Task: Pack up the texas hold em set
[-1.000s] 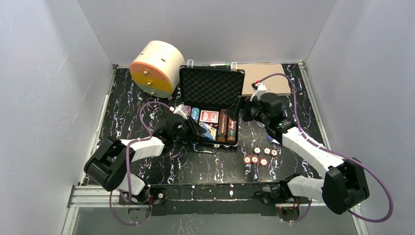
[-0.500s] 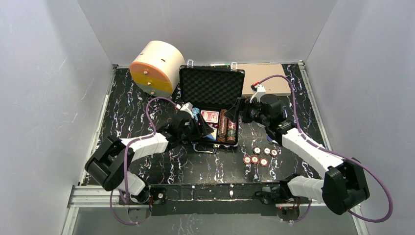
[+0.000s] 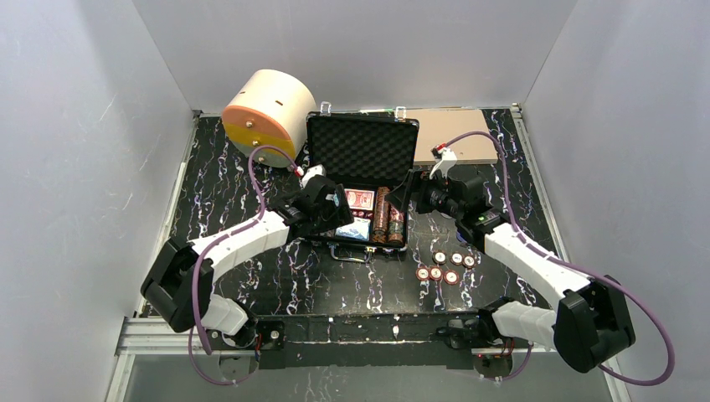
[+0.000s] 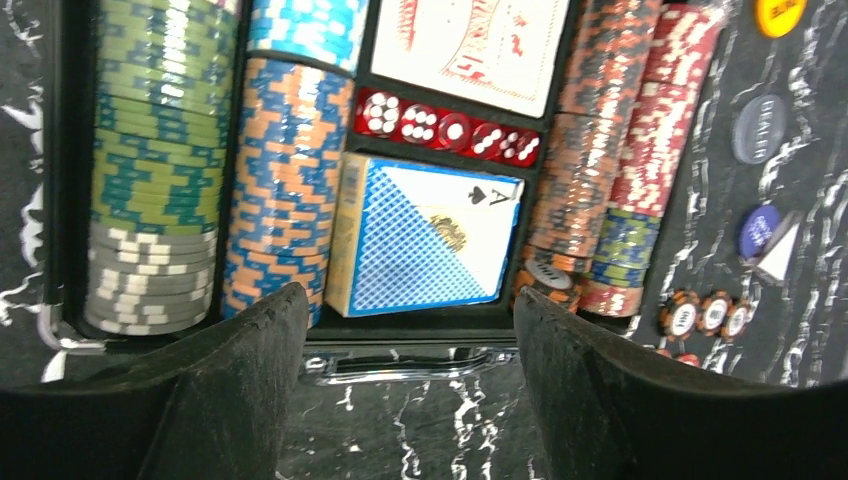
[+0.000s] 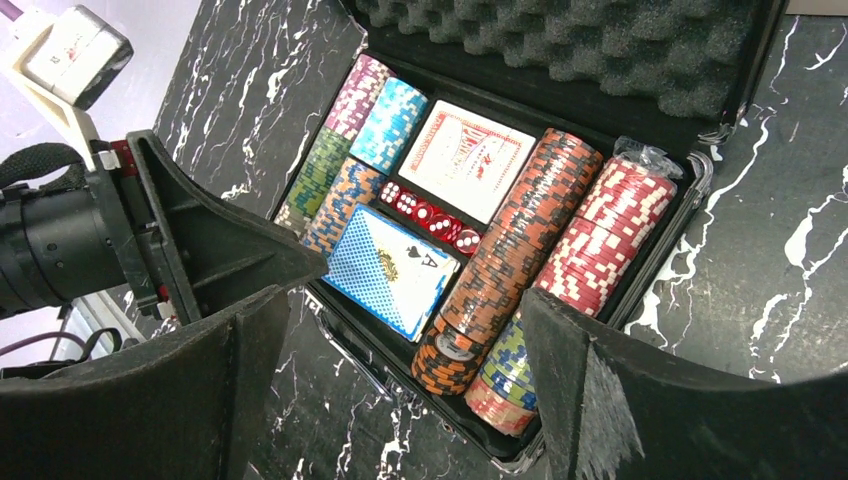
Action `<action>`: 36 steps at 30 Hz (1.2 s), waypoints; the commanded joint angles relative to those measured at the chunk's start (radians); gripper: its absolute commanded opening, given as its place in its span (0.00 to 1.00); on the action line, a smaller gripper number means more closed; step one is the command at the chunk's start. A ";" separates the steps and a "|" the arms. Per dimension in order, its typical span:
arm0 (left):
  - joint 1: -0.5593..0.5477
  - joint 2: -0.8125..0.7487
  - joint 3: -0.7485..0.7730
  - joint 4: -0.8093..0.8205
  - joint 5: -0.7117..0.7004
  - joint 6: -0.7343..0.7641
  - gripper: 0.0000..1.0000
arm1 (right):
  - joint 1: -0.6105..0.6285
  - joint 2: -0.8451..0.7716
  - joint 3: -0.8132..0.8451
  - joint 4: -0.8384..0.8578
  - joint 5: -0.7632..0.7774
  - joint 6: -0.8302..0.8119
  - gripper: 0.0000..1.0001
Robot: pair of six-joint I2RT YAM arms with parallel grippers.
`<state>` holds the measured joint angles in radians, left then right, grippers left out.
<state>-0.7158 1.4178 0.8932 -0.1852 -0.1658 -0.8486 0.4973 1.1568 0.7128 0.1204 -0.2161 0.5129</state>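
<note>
- The black briefcase point(image 3: 362, 151) lies open in the middle of the black marbled table point(image 3: 251, 285), with its foam-lined lid standing up at the far side.
- Rows of striped poker chips point(image 4: 280, 190) stand on edge in its tray, along the left and right sides.
- Between those rows, the red card deck point(image 4: 470, 45) lies at the far end, a line of red dice point(image 4: 450, 128) lies next, and the blue card deck point(image 4: 425, 240) lies nearest the silver handle point(image 4: 400, 362).
- The left gripper point(image 4: 410, 300) hovers over the near edge of the case, in line with the blue deck. Its fingers are apart and hold nothing.
- The right gripper point(image 5: 405, 300) hangs at the right side of the case, spread wide and empty.
- Several loose chips point(image 3: 444, 266) lie on the table to the right of the case, toward the near side.
- Round buttons point(image 4: 757, 128) lie on the table just right of the case.
- A cream cylinder point(image 3: 268, 115) sits left of the lid.
- A flat tan board point(image 3: 452, 134) lies at the far right.
</note>
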 commanded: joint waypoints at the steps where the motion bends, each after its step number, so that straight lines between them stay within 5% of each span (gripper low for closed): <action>1: -0.008 -0.025 0.038 -0.107 -0.070 0.029 0.69 | -0.003 -0.059 -0.011 0.025 0.030 -0.019 0.91; 9: -0.008 0.055 0.032 -0.019 -0.040 0.038 0.29 | -0.002 -0.055 -0.004 0.007 0.011 -0.018 0.78; 16: -0.008 0.102 0.024 -0.036 -0.086 0.056 0.33 | -0.002 -0.027 0.011 0.002 -0.013 -0.019 0.69; 26: -0.008 0.216 0.042 0.031 0.071 0.081 0.07 | -0.003 -0.012 0.028 -0.027 -0.010 -0.020 0.67; 36: -0.008 0.111 0.083 -0.002 -0.024 0.117 0.14 | -0.003 0.025 0.142 -0.234 0.165 0.001 0.77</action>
<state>-0.7090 1.5936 0.9222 -0.1776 -0.1692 -0.7589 0.4976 1.1893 0.7689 -0.0311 -0.1612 0.5053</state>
